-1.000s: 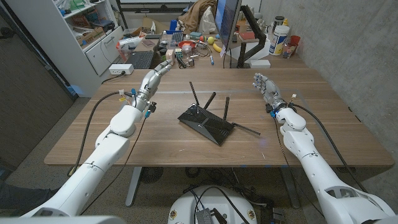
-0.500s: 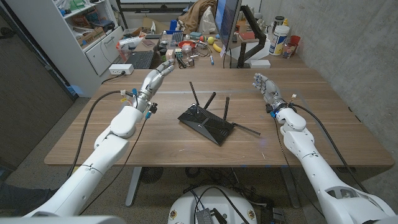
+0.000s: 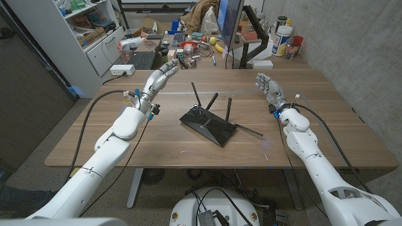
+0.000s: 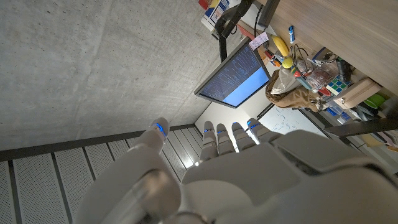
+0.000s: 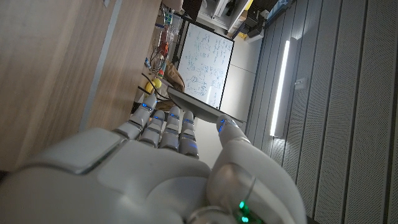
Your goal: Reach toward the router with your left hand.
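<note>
- Left hand (image 3: pixel 158 76) — fingers (image 3: pixel 169 66) stretched out and slightly spread, with nothing between them; it is raised over the far left part of the table, its fingertips pointing toward the far edge. In the left wrist view the same hand (image 4: pixel 249 174) shows its palm side, fingers side by side and thumb set apart, gripping nothing.
- Right hand (image 3: pixel 269 88) — fingers (image 3: pixel 260 80) extended and loosely apart, empty; it stands over the far right part of the table, palm turned inward. In the right wrist view the hand (image 5: pixel 143 168) shows its fingers lined up together and the thumb off to one side, nothing held.
- Router (image 3: pixel 209 124) — black, flat-bodied, lying on the wooden table (image 3: pixel 157 141) near the middle, between the two arms. Three antennas stand up from it, and one antenna (image 3: pixel 250 130) lies down toward the right arm. It sits well apart from the left hand, nearer the robot and toward the middle, and neither hand touches it.
- Left arm (image 3: pixel 119 129) — white, reaching in from the near left corner, a black cable (image 3: pixel 94 116) looping beside it.
- Right arm (image 3: pixel 308 150) — white, coming in from the near right corner, also with a black cable alongside.
- Monitor (image 3: pixel 230 25) — standing beyond the far edge of the table, amid a cluttered desk (image 3: pixel 182 47).
- Shelf unit (image 3: pixel 88 31) — white, at the far left, beside the clutter.
</note>
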Robot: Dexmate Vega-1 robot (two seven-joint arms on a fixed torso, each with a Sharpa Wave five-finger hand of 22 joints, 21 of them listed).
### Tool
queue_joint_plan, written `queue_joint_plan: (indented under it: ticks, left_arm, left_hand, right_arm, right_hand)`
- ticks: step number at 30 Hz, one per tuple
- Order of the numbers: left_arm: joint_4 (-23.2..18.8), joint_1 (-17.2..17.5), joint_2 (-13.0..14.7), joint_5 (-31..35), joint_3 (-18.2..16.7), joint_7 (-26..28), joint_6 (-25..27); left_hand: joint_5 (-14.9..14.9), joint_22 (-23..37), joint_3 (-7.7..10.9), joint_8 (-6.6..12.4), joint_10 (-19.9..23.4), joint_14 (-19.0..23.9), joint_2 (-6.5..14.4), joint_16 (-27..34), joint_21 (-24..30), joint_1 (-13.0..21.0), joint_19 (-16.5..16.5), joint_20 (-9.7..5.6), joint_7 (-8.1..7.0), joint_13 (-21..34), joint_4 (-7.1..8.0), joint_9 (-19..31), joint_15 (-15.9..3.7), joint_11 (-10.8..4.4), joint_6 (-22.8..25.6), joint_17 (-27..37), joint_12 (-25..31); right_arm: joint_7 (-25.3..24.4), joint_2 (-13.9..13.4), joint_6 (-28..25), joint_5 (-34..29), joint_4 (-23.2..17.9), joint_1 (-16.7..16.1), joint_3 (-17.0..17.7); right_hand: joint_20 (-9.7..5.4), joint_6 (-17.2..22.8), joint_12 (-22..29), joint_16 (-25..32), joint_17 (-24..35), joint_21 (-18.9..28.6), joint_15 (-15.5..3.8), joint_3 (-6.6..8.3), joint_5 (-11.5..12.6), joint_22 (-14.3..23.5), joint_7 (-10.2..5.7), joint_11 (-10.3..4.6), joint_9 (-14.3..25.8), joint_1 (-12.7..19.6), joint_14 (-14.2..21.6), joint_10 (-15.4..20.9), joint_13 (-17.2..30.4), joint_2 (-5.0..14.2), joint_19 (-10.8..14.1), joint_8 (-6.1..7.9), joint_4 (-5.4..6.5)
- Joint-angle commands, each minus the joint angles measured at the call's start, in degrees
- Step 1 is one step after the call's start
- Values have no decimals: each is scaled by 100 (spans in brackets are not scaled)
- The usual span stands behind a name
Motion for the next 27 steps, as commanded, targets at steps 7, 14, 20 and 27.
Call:
queue_joint_plan:
  ticks: [7,14,20,27]
  left_arm:
    - [-192,3,64,504,107,155,127]
    - [-187,-34,115,452,169,-2,116]
    - [-181,-78,182,461,235,-139,121]
    - [-174,-143,263,516,301,-260,104]
  left_hand:
    - [8,33,-2,42,34,12,23,19,-29,84,-8,45,-20,16,-32,27,-80,-56,76,27,13]
    - [9,33,-5,40,59,17,24,18,-40,93,-6,44,-19,16,-40,28,-82,-31,85,27,19]
    - [11,34,-8,42,54,21,24,17,-49,99,0,47,-22,16,-46,28,-77,-56,103,28,13]
    - [12,34,-10,40,58,24,26,16,-58,105,2,55,-20,16,-52,28,-79,-39,109,28,12]
  right_arm:
    - [77,8,34,-34,165,96,0]
    - [121,42,103,-46,271,169,-1]
    - [143,55,130,-63,307,199,-2]
    - [140,25,78,-93,246,185,1]
  right_hand:
    - [-93,25,-25,-7,10,-51,0,33,24,13,-37,-22,12,7,65,57,24,-23,33,26,2]
    - [-93,26,-26,-8,11,-65,-2,29,24,13,-35,-20,12,5,66,58,24,-22,39,26,3]
    - [-94,28,-30,-10,11,-77,-3,30,24,14,-41,-29,12,5,65,54,24,-19,45,27,3]
    - [-94,26,-29,-9,10,-91,-2,29,24,14,-40,-30,12,5,73,60,24,-20,51,26,2]
